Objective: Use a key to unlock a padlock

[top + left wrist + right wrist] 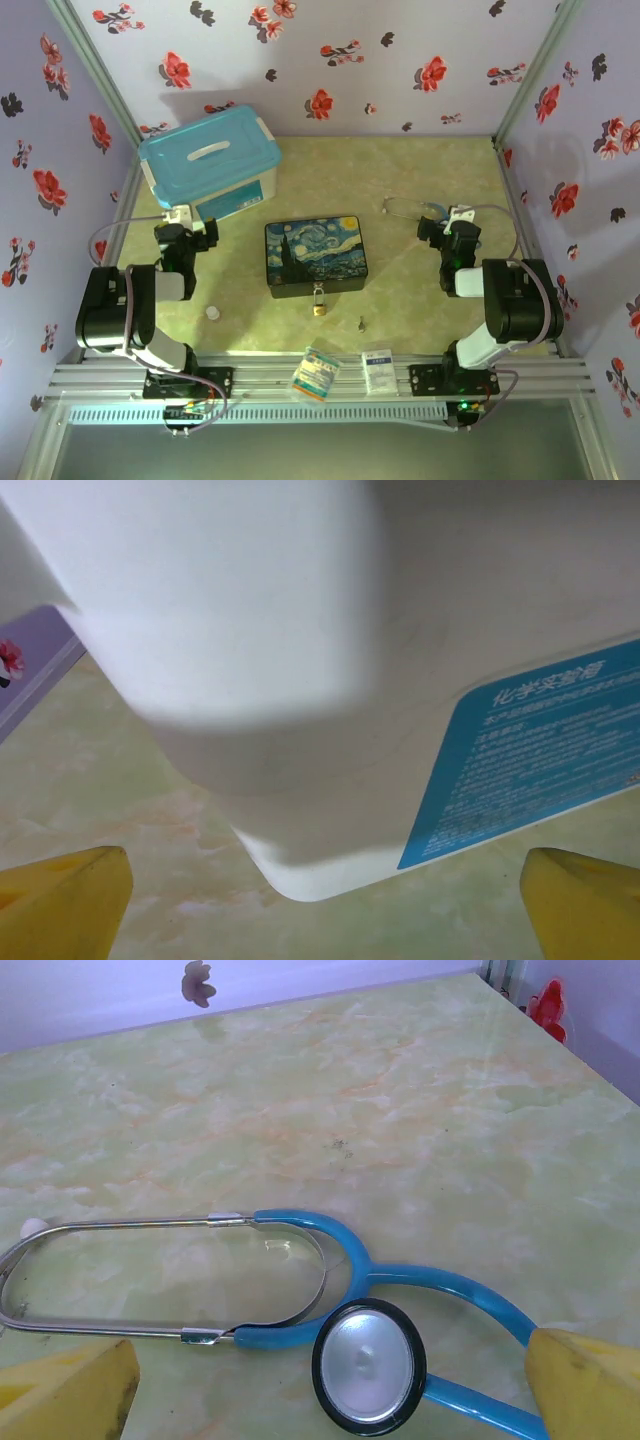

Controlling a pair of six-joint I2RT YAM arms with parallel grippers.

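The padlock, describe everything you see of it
The padlock is a tiny brass-coloured body with a thin silvery shackle. It lies on the table at the near edge of the painted box, shackle toward it; whether it hooks the clasp is too small to tell. The key lies apart, to its right.

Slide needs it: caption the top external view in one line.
Padlock at the painted box's front, key nearby on the table, left gripper and right gripper open.
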